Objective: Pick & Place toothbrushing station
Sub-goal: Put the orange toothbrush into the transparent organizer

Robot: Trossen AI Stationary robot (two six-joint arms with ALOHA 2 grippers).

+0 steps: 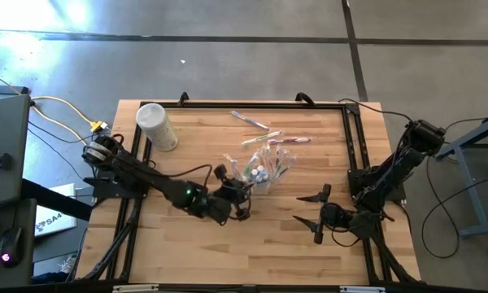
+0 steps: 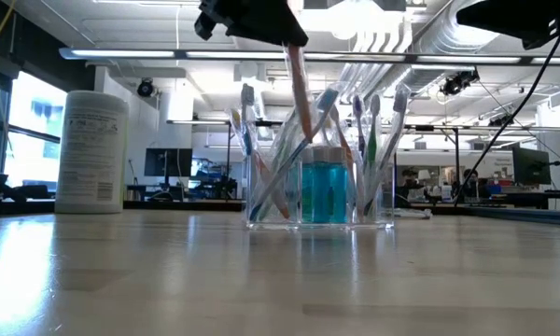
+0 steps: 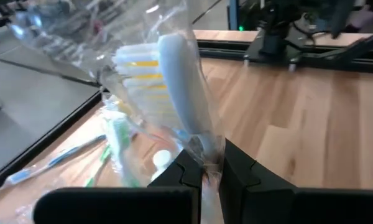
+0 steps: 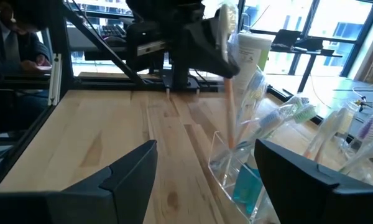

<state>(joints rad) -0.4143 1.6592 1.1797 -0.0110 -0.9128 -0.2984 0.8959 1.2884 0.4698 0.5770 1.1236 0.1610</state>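
The toothbrushing station (image 1: pixel 264 171) (image 2: pixel 319 187) is a clear boxy holder on the wood at mid-table. It holds several toothbrushes and a blue bottle (image 2: pixel 322 191). My left gripper (image 1: pixel 242 189) (image 3: pixel 204 165) hangs just over its near-left side, shut on a toothbrush (image 4: pixel 229 81) in a clear wrapper. That brush has white and yellow bristles (image 3: pixel 146 74). My right gripper (image 1: pixel 311 210) (image 4: pixel 205 168) waits open and touching nothing, to the holder's right and toward the near edge. My left gripper pinches the wrapped toothbrush between its two fingers at the neck just below the head (image 3: pixel 202 146). The fingers come at it roughly level from the table's left and lie across it. The brush stands nearly upright, head up, its pinkish handle (image 2: pixel 299 93) reaching down into the holder.
A white cylindrical tub (image 1: pixel 157 126) stands at the far left of the table. Loose toothbrushes (image 1: pixel 250 120) (image 1: pixel 281 140) lie toward the far edge. Black frame rails (image 1: pixel 354 138) run along the table's sides. Bare wood lies toward the near edge. A person (image 4: pixel 12 31) sits beyond the table.
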